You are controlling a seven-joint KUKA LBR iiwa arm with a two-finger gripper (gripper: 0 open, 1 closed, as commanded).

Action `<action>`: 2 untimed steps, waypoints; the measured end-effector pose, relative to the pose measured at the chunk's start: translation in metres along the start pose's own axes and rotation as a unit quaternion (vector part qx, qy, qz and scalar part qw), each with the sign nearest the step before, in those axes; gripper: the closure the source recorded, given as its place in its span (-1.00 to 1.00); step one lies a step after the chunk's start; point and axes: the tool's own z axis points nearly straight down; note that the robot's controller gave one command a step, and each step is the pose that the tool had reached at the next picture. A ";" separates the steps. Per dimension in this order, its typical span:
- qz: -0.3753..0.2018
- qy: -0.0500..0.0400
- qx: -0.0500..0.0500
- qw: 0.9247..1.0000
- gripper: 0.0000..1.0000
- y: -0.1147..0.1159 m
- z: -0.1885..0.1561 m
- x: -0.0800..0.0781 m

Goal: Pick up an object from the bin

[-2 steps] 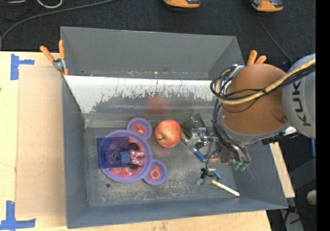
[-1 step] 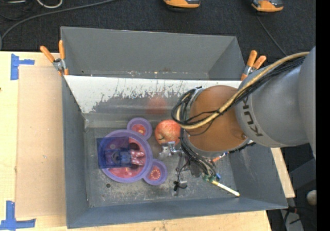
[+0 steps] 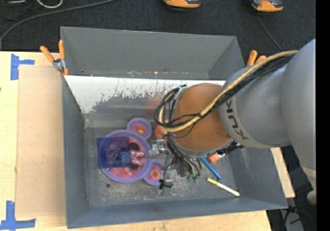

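My gripper [image 3: 166,181] hangs low in the middle of the bin, below the arm's orange cover. It is right beside a small purple cup [image 3: 153,174] with a pink inside. Left of that lies a large purple round dish [image 3: 117,173] with a clear blue box [image 3: 112,153] and a pink piece [image 3: 137,157] on top. Another purple cup [image 3: 139,127] sits just behind them. Nothing shows between the gripper's tips.
A yellow pencil [image 3: 223,187] lies near the front right of the bin floor. A blue pen [image 3: 211,168] and a small orange piece [image 3: 216,157] sit just right of the gripper. The arm covers the bin's right half.
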 end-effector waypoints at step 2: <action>0.067 0.000 -0.002 0.998 -1.00 0.017 0.047 0.011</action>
